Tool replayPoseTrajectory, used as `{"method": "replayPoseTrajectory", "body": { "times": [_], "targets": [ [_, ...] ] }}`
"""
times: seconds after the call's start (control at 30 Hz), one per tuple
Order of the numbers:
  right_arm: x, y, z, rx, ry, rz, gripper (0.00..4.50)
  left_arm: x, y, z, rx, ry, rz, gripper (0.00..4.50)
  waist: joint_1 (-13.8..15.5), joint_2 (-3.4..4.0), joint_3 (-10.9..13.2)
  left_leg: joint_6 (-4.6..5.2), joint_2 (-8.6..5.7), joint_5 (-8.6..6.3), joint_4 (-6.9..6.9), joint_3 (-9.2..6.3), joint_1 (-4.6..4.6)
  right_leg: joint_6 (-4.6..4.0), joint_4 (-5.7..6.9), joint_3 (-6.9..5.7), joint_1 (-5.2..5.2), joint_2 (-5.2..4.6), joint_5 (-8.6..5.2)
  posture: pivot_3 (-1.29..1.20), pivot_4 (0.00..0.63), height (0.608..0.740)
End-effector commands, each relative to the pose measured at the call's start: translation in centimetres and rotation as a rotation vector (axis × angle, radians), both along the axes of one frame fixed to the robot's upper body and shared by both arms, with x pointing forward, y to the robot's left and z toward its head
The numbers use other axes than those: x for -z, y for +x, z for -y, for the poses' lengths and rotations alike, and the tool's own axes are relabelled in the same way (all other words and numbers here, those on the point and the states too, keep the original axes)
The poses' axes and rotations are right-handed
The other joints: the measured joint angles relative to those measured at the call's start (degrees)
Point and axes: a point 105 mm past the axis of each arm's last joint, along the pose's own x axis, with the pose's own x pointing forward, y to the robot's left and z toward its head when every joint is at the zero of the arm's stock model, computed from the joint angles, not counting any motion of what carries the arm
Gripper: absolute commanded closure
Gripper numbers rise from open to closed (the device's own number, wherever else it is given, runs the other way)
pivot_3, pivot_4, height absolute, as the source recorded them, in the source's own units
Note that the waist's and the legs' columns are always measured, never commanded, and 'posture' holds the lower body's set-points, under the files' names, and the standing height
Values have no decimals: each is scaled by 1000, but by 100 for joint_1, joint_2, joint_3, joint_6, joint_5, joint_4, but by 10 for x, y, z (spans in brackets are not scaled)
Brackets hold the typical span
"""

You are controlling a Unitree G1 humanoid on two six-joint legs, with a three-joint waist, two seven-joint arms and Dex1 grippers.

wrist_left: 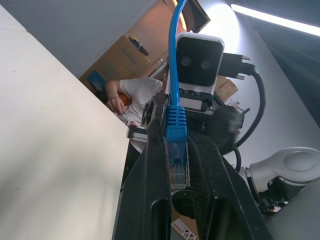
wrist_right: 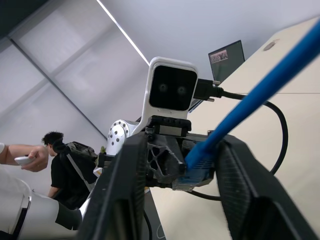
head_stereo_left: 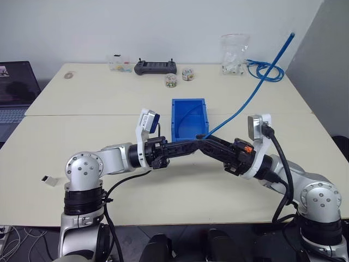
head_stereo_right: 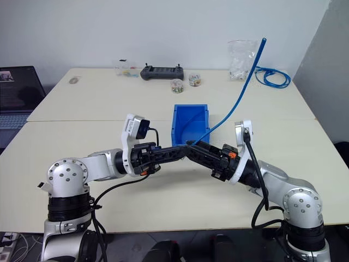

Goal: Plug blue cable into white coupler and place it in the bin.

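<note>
Above the bench, before the bin, the left claw is clamped on the blue cable plug. The right claw stands apart around it. Light, springy; best gripped by its rigid plug.

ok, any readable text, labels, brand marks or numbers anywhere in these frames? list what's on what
No text reads clearly in any view.
Brown cardboard box behind the table edge: blue printed patch and dark marks, too blurred to read.
Open black laptop at the table's left: an image on screen, too small to read.
Black handheld controller on the far side of the table: no legible marking.
Bright blue rectangular plastic bin: no label visible.
</note>
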Motion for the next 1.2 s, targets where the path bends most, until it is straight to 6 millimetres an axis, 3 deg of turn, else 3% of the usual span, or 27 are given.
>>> {"method": "replayPoseTrajectory", "body": {
  "times": [0.03, 0.23, 0.67, 0.73, 1.2],
  "targets": [
    [-13, -6, -4, -52, 39, 34, 3760, -5, -5, -1, 6, -8, 35, 4288, -1, 0, 0, 0, 0, 0, 0, 0, 0, 0, 0, 0, 0, 0, 0, 0, 150, 740],
    [-14, -13, -3, -113, 44, 15, 4425, 1, -6, -4, -6, 19, 41, 4288, 4, 0, 0, 0, 0, 0, -1, 2, 0, 0, -2, 3, -1, 0, 0, 0, 150, 740],
    [-5, -23, -5, -211, -54, 16, 4443, 0, 0, -4, -47, 32, 104, 4288, 2, 0, 1, 1, 0, 0, -3, 8, -1, 1, -11, 9, -1, 2, -1, 0, 150, 740],
    [-6, -20, -5, -191, -54, 34, 4443, -2, 2, -5, -67, 19, 126, 3583, 2, 0, 1, 1, 0, 0, -3, 8, -1, 1, -12, 8, -1, 2, -1, 0, 150, 740],
    [-8, 3, 0, -100, -38, 64, 4446, -8, -8, -14, -30, -4, 123, 772, 4, -1, 4, 1, 1, 0, -4, 9, -2, 1, -19, 11, -1, 3, -1, 0, 150, 740]
  ]
}}
